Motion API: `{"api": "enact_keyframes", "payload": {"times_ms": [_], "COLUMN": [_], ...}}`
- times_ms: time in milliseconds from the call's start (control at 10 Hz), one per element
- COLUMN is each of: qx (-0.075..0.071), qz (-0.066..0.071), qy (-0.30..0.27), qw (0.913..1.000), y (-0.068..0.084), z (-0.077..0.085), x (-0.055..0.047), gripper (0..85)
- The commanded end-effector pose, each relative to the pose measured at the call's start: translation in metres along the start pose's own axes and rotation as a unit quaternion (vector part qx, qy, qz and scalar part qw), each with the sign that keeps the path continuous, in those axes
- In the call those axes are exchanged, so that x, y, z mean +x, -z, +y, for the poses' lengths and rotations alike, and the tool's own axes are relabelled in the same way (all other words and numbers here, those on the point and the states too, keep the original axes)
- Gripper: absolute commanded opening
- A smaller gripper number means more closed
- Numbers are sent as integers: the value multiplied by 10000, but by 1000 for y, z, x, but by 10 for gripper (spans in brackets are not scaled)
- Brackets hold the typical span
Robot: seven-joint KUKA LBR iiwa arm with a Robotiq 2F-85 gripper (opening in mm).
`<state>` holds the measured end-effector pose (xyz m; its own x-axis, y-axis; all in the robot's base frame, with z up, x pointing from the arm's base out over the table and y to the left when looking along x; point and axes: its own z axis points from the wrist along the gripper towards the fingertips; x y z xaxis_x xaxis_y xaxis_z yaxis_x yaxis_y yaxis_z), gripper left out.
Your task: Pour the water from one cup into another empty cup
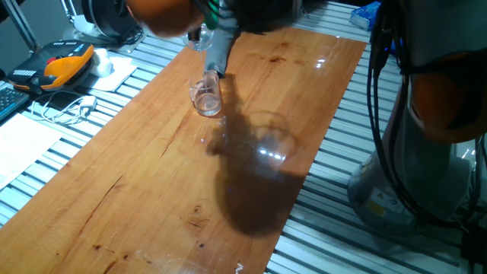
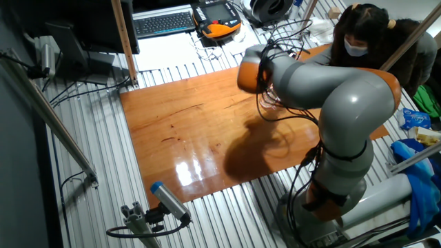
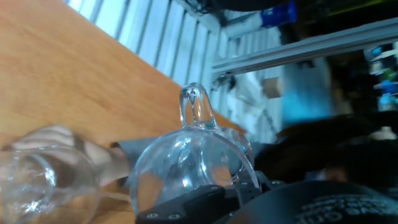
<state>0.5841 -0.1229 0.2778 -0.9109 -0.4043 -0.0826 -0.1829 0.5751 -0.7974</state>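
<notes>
**Mug tipped over the tumbler, pour in the balance**

A long wooden board point(image 1: 152, 190) lies across a slatted metal bench point(image 2: 89, 158), with a keyboard point(image 2: 164, 22) and an orange handheld pendant point(image 1: 65, 61) off at the far ends and a masked person point(image 2: 362, 34) seated behind the board. Over all that, here I am, arm bent low across the wood.

My gripper point(image 1: 217, 53) is clamped on the glass mug point(image 3: 193, 168), fingers closed against its wall, and the mug is rolled well over on its side, loop handle point(image 3: 196, 109) pointing up in the hand view. Just below and beside its rim stands the small tumbler point(image 1: 206, 97), upright on the board, with a dark finger point(image 1: 215, 57) reaching down toward it.

Water? I can only make out glints in the glass; how much is left I cannot tell.

The risk from here, as I judge it: the mug's mouth is wider than the tumbler's, so any drift sideways would send the stream onto the wood. Tilt too fast and it overshoots. Drop lower and my finger or the rim could knock the light tumbler over.
</notes>
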Motion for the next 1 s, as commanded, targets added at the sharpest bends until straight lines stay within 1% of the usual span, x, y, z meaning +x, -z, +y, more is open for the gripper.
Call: {"api": "enact_keyframes", "payload": {"times_ms": [0,100,200,300,400,500,700,800,900], "qx": [-540,-878,-1119,-1400,-1568,-1713,-2086,-2238,-2333], "qz": [72,152,190,215,232,280,386,482,573], "qy": [-72,-129,-184,-280,-333,-387,-529,-619,-711], "qw": [9985,9959,9934,9895,9868,9841,9758,9715,9681], "y": [1,2,4,5,7,9,17,24,31], "z": [1,1,1,2,4,5,5,6,8], "x": [-1,-2,-4,-5,-7,-8,-12,-16,-19], "gripper": [0,0,0,0,0,0,0,0,0]}}
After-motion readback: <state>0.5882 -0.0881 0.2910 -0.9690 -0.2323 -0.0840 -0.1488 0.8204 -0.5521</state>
